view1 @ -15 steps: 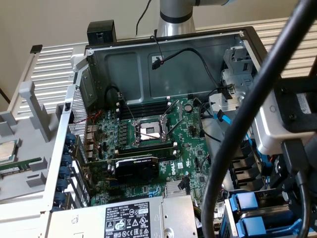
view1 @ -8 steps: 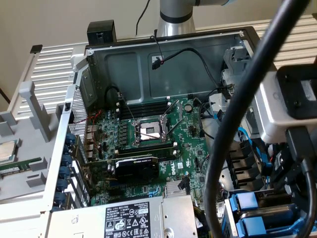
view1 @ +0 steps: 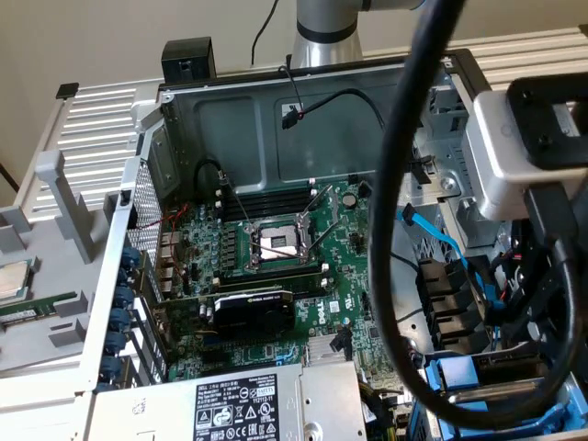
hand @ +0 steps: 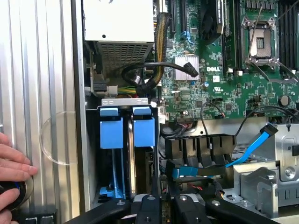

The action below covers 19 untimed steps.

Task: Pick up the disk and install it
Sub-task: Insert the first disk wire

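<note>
In the wrist view the drive bay at the case's corner holds two bright blue carrier ends, one beside the other, under a silver bar. Between them runs a thin silver edge of the disk, standing edge-on in the bay. My gripper hangs just above the bay beside the nearer carrier, its black fingers close together with nothing visible between them. In the exterior view a blue carrier sits in the bay at the lower right, behind thick black cables.
The open case shows the motherboard with its bare processor socket. A labelled grey power-supply box sits nearby, and a loose blue data cable lies beside the bay. A person's hand rests on the ribbed metal table.
</note>
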### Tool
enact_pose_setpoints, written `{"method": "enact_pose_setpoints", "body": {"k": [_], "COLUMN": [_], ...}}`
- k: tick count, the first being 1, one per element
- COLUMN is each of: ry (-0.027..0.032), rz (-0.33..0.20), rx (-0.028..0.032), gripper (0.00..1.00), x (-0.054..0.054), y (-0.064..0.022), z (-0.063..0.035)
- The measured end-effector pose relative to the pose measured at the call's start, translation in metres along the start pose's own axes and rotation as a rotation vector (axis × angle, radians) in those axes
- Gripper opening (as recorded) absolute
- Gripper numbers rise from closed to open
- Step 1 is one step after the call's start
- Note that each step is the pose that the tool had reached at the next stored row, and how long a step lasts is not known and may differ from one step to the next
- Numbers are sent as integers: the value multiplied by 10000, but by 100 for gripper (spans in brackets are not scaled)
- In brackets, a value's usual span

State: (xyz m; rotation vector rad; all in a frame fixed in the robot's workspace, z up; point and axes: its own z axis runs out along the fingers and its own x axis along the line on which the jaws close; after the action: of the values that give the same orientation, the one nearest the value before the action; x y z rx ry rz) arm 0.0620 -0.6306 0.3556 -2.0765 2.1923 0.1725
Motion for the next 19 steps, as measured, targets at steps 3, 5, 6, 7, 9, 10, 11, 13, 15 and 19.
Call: {"method": "enact_pose_setpoints", "body": {"k": [3, 5, 6, 7, 9, 10, 11, 13, 15, 19], "ry": [424, 698, 795, 856, 980, 1066, 1167, 1376, 1546, 1628], "rz": [-1, -2, -6, -10, -28, -38, -49, -78, -103, -121], "rx": [10, 13, 14, 16, 20, 23, 26, 16, -8, -16], "gripper": [17, 17, 17, 17, 17, 17, 17, 17, 17, 17], "x": [-46, -75, -89, -101, -123, -136, -148, -167, -185, -199], "y": [6, 8, 9, 12, 18, 20, 23, 23, 25, 30], "z": [2, 1, 1, 1, 2, 3, 5, 8, 12, 14]}}
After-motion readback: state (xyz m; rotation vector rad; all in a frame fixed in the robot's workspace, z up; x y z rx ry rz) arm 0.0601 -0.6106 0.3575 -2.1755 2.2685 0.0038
